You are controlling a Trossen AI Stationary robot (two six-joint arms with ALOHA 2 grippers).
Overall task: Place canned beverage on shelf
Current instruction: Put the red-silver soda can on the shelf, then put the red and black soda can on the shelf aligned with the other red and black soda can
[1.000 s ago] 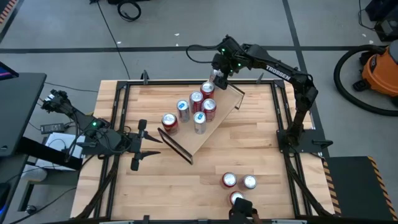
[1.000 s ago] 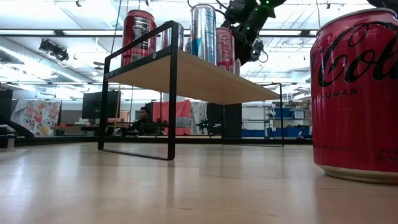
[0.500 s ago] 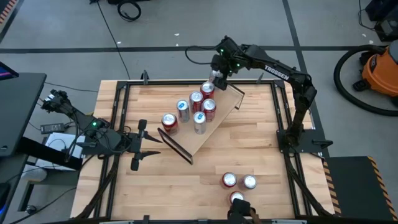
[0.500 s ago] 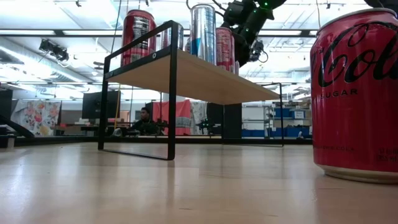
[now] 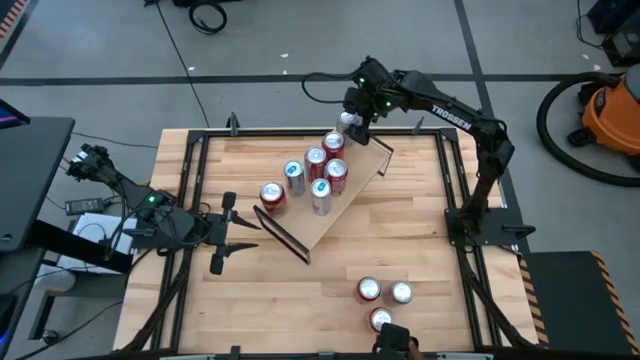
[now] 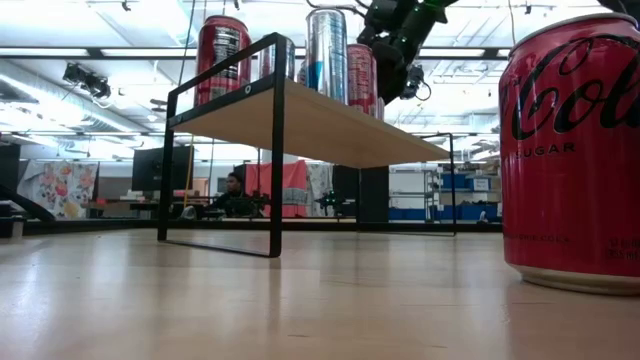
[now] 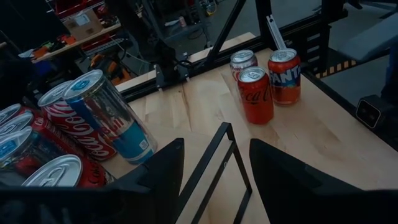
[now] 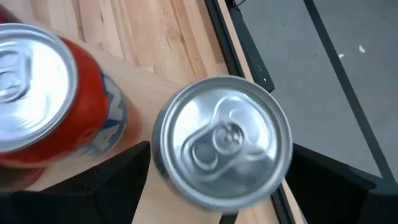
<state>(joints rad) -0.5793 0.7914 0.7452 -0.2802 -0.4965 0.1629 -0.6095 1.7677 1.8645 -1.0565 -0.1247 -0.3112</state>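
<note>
The shelf [image 5: 330,205], a light-wood plank on black end frames, stands slantwise at the table's middle and carries several cans [image 5: 315,160]. My right gripper [image 5: 347,122] is over the shelf's far end, pointing down, open around a silver-topped can [image 8: 222,140] beside an orange can [image 8: 37,93]. In the low view the gripper [image 6: 385,70] shows behind the cans on the shelf [image 6: 320,125], which hide the silver-topped can's base. My left gripper [image 5: 222,237] is open and empty at the table's left side. My right gripper has the silver-topped can between its two fingers [image 8: 112,180], one on each opposite side of the can's wall [image 8: 158,158], just below the rim. The fingers come from above, pointing down. The can is upright. I cannot tell whether its base stands on the shelf.
Three more cans [image 5: 382,297] stand near the table's front edge on the right, also seen in the left wrist view [image 7: 261,87]; one fills the low view's right [image 6: 570,150]. A black frame [image 5: 455,180] runs round the tabletop. Bare wood lies at the front left.
My right gripper has risen a little above the shelf's far end and drifted slightly toward the table's right edge. The cans on the shelf have stayed put.
</note>
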